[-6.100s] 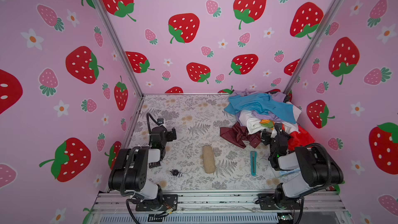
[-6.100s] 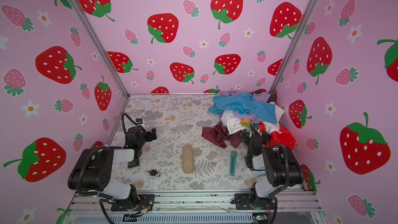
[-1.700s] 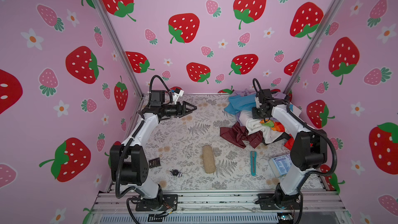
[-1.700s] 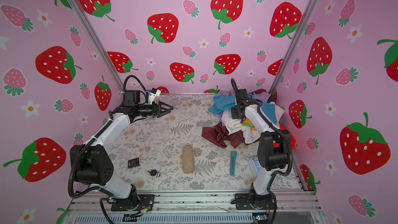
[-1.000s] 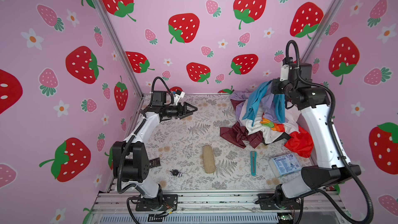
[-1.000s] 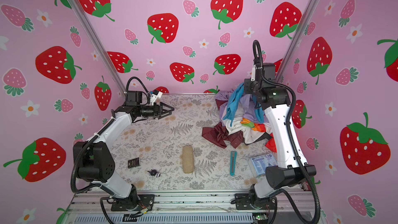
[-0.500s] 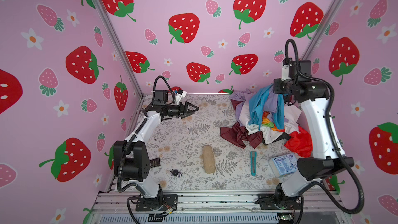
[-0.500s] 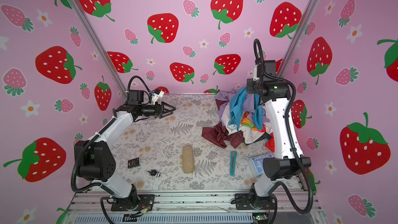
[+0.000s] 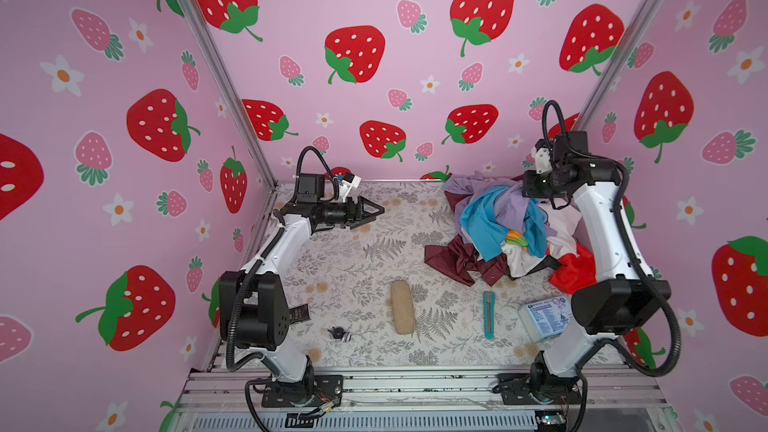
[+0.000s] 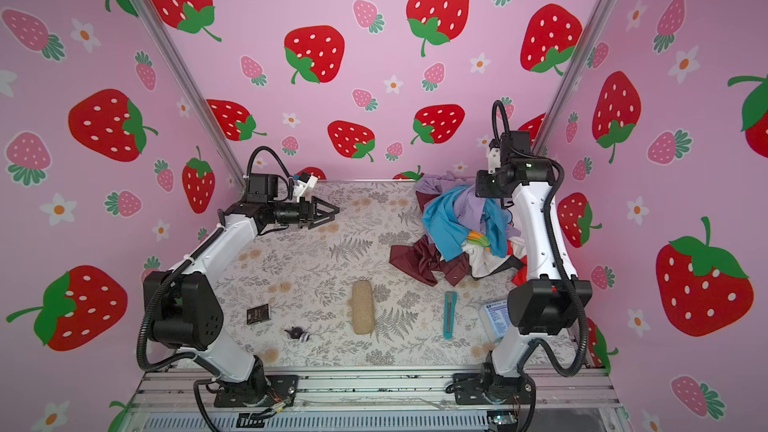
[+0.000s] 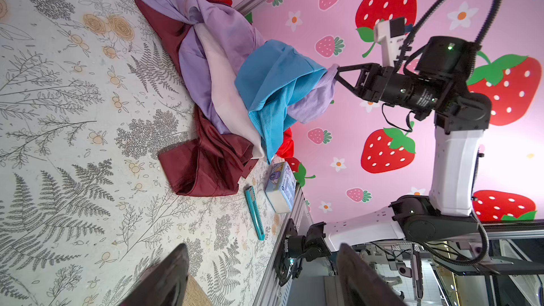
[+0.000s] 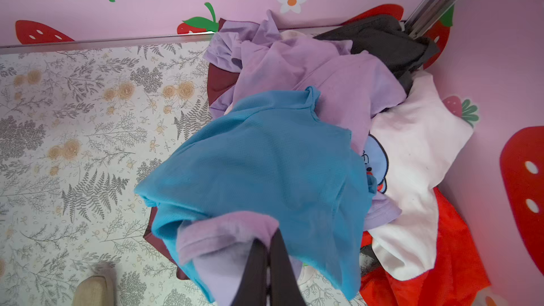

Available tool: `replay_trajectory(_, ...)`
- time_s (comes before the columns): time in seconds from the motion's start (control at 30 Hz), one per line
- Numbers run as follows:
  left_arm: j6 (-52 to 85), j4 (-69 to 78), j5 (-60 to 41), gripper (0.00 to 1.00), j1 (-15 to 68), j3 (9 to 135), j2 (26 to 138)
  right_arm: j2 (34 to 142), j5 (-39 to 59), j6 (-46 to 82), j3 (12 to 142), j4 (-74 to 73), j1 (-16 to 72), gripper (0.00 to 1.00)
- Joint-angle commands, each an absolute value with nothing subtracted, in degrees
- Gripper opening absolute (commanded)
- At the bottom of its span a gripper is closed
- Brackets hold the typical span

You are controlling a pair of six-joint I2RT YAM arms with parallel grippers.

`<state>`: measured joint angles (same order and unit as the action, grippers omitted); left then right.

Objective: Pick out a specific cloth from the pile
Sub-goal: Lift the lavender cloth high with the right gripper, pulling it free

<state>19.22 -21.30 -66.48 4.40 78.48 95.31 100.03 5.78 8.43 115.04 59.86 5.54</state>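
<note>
Firmly right hand (image 11: 336, 72) pinches cloth (image 11: 312, 103) corner, high above pile (image 11: 206, 163).

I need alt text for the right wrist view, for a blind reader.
The shut right pincer holds a fold of the lavender cloth, with a blue garment draped over it. Beneath lie a white shirt, red fabric and the table.

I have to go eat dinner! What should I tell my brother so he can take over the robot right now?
Right gripper: shut on an edge of the lavender cloth, holding it up above the pile in the far right corner.
Left gripper: open, empty, hovering at far left, away from the pile.
Done: cloth gripped and partly raised.
Left: much of it lies tangled in the pile, with the blue garment draped over it. Pull it free of the rest.
</note>
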Motion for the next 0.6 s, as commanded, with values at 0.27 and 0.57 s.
replay_trajectory(0.27, 18.8, -21.4, -67.2, 0.8, 4.7, 79.8, 95.0, 84.7, 6.4, 15.8, 124.4, 40.1, 6.0, 0.0)
replay_trajectory(0.57, 19.7, -19.8, -66.7, 0.8, 5.4, 77.8, 94.1, 101.5, 6.5, 15.0, 132.9, 61.8, 3.4, 0.0)
